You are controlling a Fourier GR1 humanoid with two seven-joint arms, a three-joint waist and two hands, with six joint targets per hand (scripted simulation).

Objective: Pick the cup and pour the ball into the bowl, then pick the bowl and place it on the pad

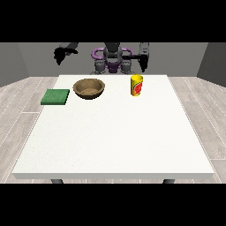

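White counter carries yellow cylindrical cup, brown wooden bowl and green square pad, all untouched; both hands' fingers unreadable.

White table, green pad, bowl, cup

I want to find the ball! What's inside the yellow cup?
From the front view, only the outside of the yellow cup shows, upright on the white table. Its wall hides the inside, so no ball can be seen. The brown bowl beside it looks empty.
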